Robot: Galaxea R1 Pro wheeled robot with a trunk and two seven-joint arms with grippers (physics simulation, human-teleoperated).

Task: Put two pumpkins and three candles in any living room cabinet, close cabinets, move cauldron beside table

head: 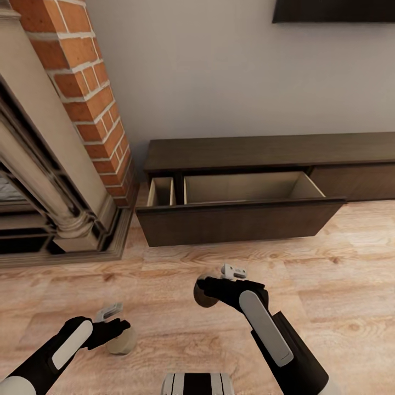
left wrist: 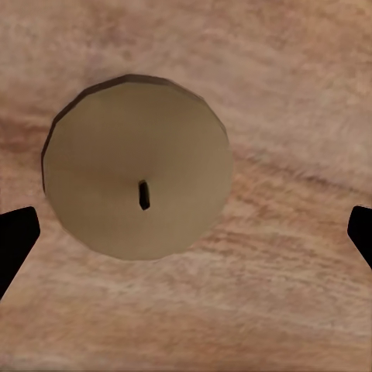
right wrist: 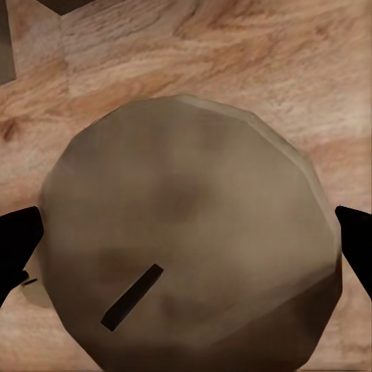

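A beige candle [left wrist: 136, 170] stands upright on the wood floor, wick up, and my left gripper [left wrist: 186, 232] hangs open just above it. In the head view this candle [head: 122, 345] sits under the left gripper [head: 120, 331] at the lower left. My right gripper [head: 204, 291] is shut on a second candle [head: 201, 299]. That candle [right wrist: 194, 232] is tilted and spans the whole gap of the right gripper [right wrist: 186, 248], touching both fingertips [right wrist: 15, 248]. The dark brown cabinet [head: 263, 151] stands against the wall ahead with its wide drawer [head: 236, 222] pulled out, pale inside. Pumpkins and cauldron are out of view.
The stone-coloured fireplace [head: 49, 181] and its brick column [head: 88, 93] stand at the left, close to the cabinet's end. A dark panel [head: 334, 11] hangs on the wall above. Bare wood floor [head: 181, 258] lies between my grippers and the drawer front.
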